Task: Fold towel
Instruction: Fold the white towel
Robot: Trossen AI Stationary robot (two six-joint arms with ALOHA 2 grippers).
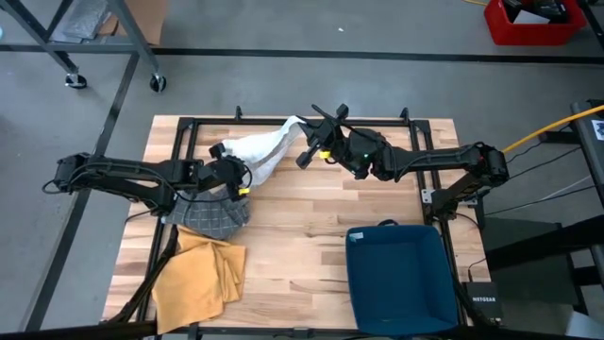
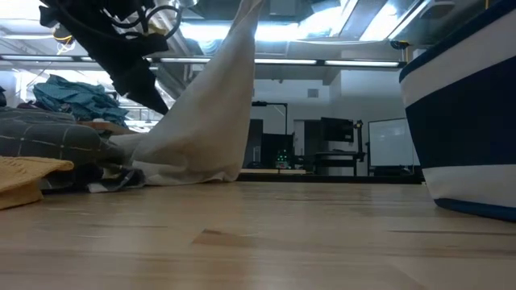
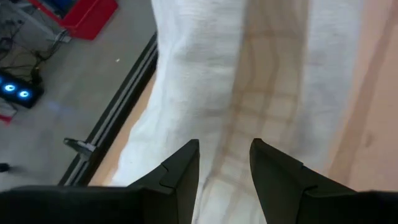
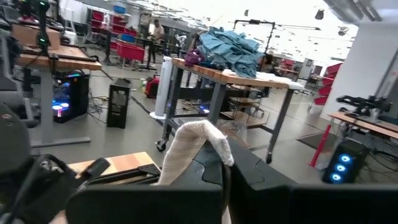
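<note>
High view: white towel [image 1: 260, 151] strung between both arms at the far side of the desk [image 1: 311, 255], right of the grey checked cloth [image 1: 212, 215].
Right end effector [image 1: 310, 142] is clamped shut on the towel's upper corner, lifting it off the desk; right wrist view shows that corner [image 4: 199, 140] bunched between the closed fingers. Left end effector [image 1: 234, 176] is in the air beside the hanging towel's left edge, well above the grey checked cloth, fingers [image 3: 180, 171] part open with towel fabric [image 3: 249, 81] lying between and past them; cannot tell if it pinches the cloth. Low view: towel [image 2: 214, 121] hangs steeply, bottom edge resting on the desk. Yellow cloth [image 1: 196, 274] lies nearer than the grey one; blue bin [image 1: 396, 274] is well right of it.
</note>
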